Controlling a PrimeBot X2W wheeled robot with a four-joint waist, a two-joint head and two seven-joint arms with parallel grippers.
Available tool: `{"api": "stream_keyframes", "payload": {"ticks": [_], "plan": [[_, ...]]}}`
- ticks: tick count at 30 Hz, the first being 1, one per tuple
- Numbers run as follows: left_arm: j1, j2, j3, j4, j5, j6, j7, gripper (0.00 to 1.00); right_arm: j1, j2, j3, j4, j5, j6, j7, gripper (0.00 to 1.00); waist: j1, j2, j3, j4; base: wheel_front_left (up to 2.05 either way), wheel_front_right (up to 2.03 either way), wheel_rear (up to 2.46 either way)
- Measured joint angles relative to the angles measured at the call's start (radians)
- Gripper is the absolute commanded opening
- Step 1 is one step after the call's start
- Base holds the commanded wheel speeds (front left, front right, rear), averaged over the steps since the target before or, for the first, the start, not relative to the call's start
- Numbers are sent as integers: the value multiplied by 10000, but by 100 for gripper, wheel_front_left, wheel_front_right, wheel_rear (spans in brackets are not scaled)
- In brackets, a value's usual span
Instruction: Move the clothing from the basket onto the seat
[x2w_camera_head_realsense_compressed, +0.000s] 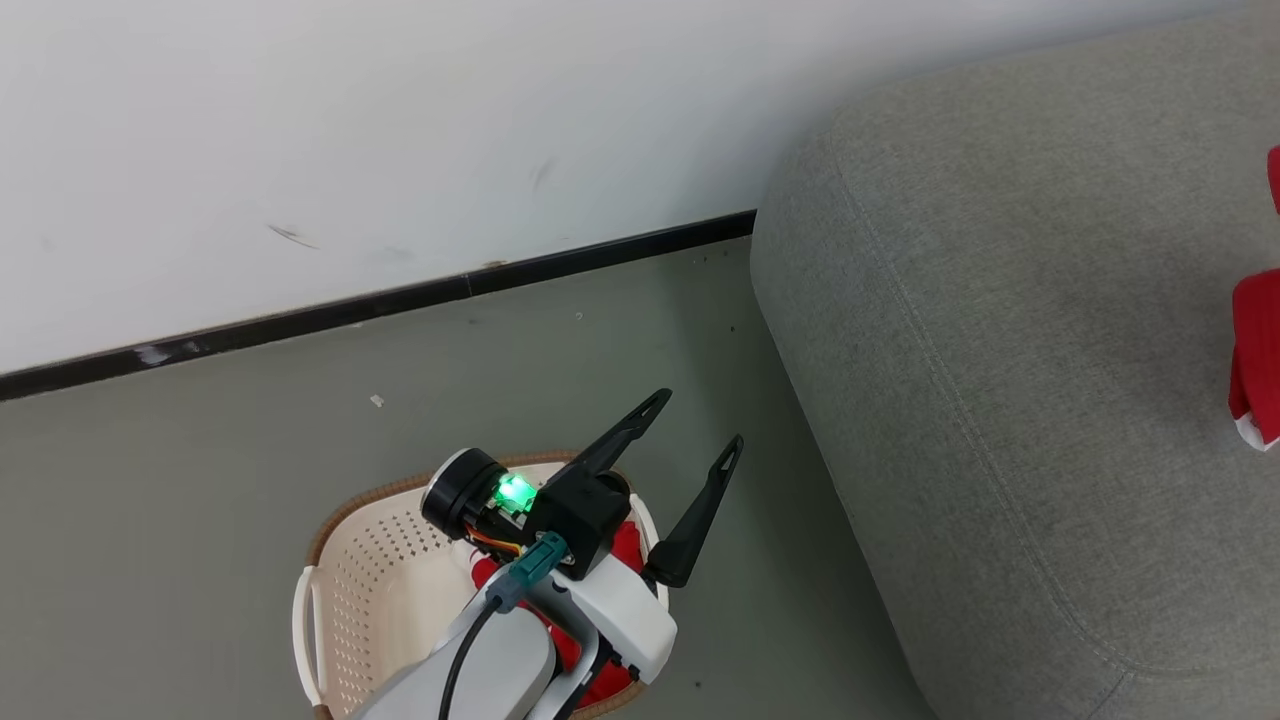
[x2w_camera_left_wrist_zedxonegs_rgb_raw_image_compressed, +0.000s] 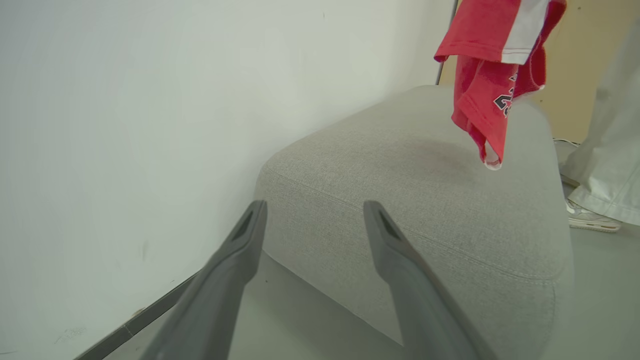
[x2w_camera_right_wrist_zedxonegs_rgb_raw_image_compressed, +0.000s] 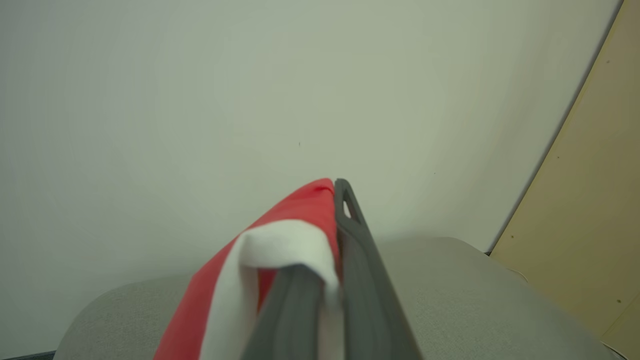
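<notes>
**R arm has red garment over seat; L arm open above basket**

- Wall (x2w_camera_head_realsense_compressed: 400, 120): white, with dark skirting (x2w_camera_head_realsense_compressed: 400, 300) along the far edge of the grey floor (x2w_camera_head_realsense_compressed: 180, 520).
- Seat (x2w_camera_head_realsense_compressed: 1000, 400): big grey cushion on the right of head view, rounded corner near the wall.
- Basket (x2w_camera_head_realsense_compressed: 380, 570): cream w/ brown rim, on the floor left of the seat and apart from it. My L forearm covers much of it.
- Red cloth (x2w_camera_head_realsense_compressed: 632, 548): lies inside the basket, right side, partly under the L wrist.
- Red garment (x2w_camera_left_wrist_zedxonegs_rgb_raw_image_compressed: 492, 75): white stripe, dark numerals. It hangs bunched over the seat top. I can't tell if the low hem touches the cushion.
- R gripper (x2w_camera_right_wrist_zedxonegs_rgb_raw_image_compressed: 332, 215): jaws closed tight on the red garment's red-and-white fold, above the seat.
- L gripper (x2w_camera_head_realsense_compressed: 698, 418): jaws spread wide, nothing between them. It sits over the basket's right rim w/ fingers pointing far-right toward the seat.
- Person: pale trouser leg (x2w_camera_left_wrist_zedxonegs_rgb_raw_image_compressed: 610, 150) and shoe (x2w_camera_left_wrist_zedxonegs_rgb_raw_image_compressed: 590, 220) on the floor past the seat, in L wrist view.
</notes>
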Motion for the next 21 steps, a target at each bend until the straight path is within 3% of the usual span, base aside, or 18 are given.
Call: {"api": "stream_keyframes", "payload": {"ticks": [10,21], "plan": [[-444,119,-161,-433,198,0,268,100,-2,77,-207,1179,-274,0,-569,0,0,0,890,145,0,0,0],[-827,351,-111,-706,468,0,435,100,738,1825,-476,2763,-102,0,-886,0,0,0,1725,182,0,0,0]]}}
